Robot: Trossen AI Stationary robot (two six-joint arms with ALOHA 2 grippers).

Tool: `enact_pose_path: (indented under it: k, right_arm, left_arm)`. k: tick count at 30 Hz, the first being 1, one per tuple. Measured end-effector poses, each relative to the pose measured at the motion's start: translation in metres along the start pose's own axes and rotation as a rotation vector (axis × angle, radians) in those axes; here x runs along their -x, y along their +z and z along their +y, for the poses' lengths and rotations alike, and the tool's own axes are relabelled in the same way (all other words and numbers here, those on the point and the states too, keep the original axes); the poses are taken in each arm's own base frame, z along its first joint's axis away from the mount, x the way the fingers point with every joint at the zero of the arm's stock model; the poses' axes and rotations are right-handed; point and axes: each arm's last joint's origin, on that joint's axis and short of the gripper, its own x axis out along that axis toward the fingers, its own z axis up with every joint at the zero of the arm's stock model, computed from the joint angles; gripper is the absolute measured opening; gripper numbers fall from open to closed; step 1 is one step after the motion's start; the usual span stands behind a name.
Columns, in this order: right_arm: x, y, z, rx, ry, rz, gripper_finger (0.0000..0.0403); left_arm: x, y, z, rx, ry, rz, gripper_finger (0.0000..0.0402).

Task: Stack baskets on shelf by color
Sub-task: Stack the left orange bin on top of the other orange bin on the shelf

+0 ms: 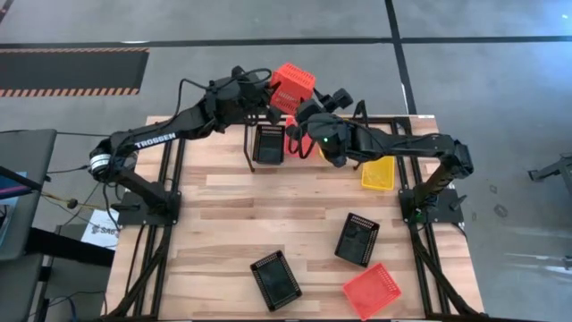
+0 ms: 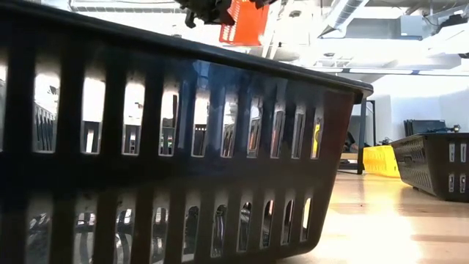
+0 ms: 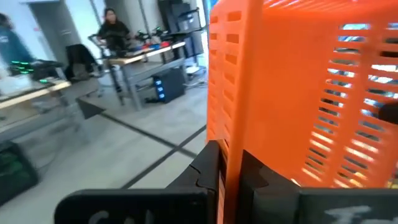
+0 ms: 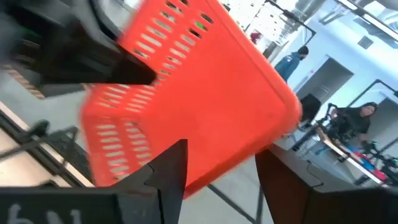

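Left gripper (image 1: 271, 92): top centre of the high view, just past the table's far edge; its fingers are clamped on the wall of a red-orange basket.
Held red-orange basket (image 1: 292, 87): raised off the table, tilted, above and slightly beyond the shelf; in the left wrist view its wall (image 3: 298, 93) stands upright between the two dark fingers (image 3: 205, 171) and fills the right half of the frame.
Right gripper (image 1: 308, 109): top centre of the high view, just right of the held basket; in the right wrist view the fingers (image 4: 168, 171) are spread wide and the basket's edge (image 4: 199, 106) lies in the gap between them, though contact cannot be told.
Shelf (image 1: 249, 134): upper centre of the table, below both grippers.
Black basket on shelf (image 1: 268, 143): left part of the shelf, beneath the left arm.
Yellow basket (image 1: 378, 173): right of centre, under the right arm, on the wooden table (image 1: 232, 215).
Second black basket (image 1: 357, 238): lower right of the table.
Third black basket (image 1: 275, 279): bottom centre; in the low view its mesh wall (image 2: 168, 161) fills most of the frame.
Second red-orange basket (image 1: 372, 290): bottom right corner of the table.
Low view, top: the held basket (image 2: 245, 22) shows at the upper edge, centre.
Room: people at benches in the background of both wrist views.
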Motion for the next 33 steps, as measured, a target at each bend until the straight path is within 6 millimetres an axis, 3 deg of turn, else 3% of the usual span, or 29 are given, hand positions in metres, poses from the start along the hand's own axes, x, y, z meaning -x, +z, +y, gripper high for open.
enact_pose_path:
  k: [10, 19, 25, 33]
  right_arm:
    - [-0.006, -0.002, -0.001, 0.039, 0.020, 0.003, 0.0173]
    - [-0.003, 0.000, -0.001, 0.110, 0.024, -0.007, 0.0015]
    - [0.000, 0.002, -0.007, 0.119, 0.049, -0.022, 0.0006]
    - [0.007, 0.008, -0.025, 0.076, 0.075, -0.048, 0.0003]
  left_arm:
    - [0.001, -0.004, -0.001, -0.012, 0.023, 0.042, 0.0000]
    - [0.001, -0.009, -0.003, -0.009, 0.003, 0.097, 0.0000]
    - [0.006, -0.008, -0.004, 0.005, -0.027, 0.106, 0.0000]
    - [0.032, 0.011, -0.006, -0.086, -0.081, 0.041, 0.0010]
